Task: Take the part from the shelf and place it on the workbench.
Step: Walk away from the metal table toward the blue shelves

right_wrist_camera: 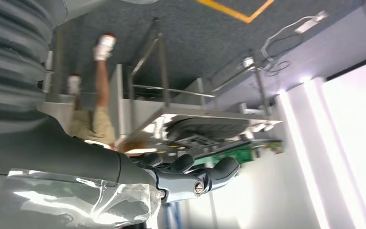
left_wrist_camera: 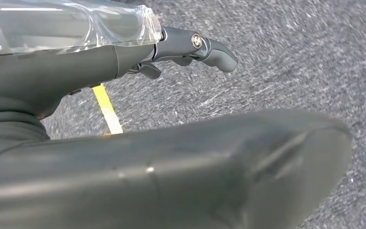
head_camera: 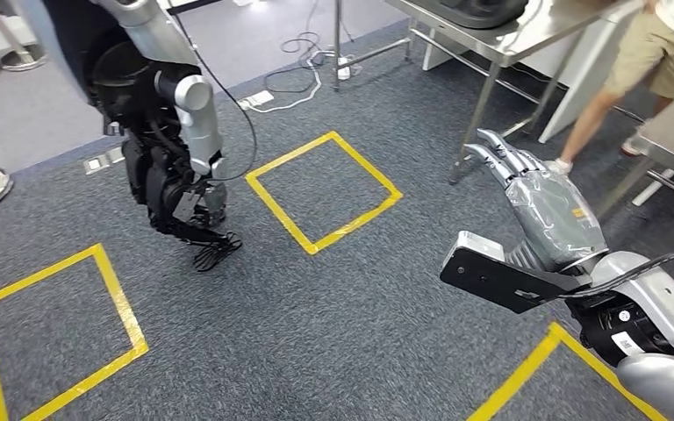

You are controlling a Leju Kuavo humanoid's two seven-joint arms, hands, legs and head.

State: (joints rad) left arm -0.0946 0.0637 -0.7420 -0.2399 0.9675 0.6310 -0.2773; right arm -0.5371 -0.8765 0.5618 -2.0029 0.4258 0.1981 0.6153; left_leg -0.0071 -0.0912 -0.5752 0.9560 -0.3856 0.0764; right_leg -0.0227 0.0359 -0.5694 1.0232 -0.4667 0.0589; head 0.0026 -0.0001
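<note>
Your right hand (head_camera: 544, 206) reaches out empty, fingers straight and apart, toward the steel workbench (head_camera: 527, 39) at far right, where a dark part (head_camera: 483, 10) lies. Your left hand (head_camera: 195, 206) hangs empty, fingers loose, over grey carpet (head_camera: 333, 324).

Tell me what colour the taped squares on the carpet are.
Yellow; the taped squares show best in the head view.

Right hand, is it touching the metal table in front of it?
Apart. In the head view the right hand hangs in the air, fingers extended, with its fingertips in front of the metal table leg.
</note>
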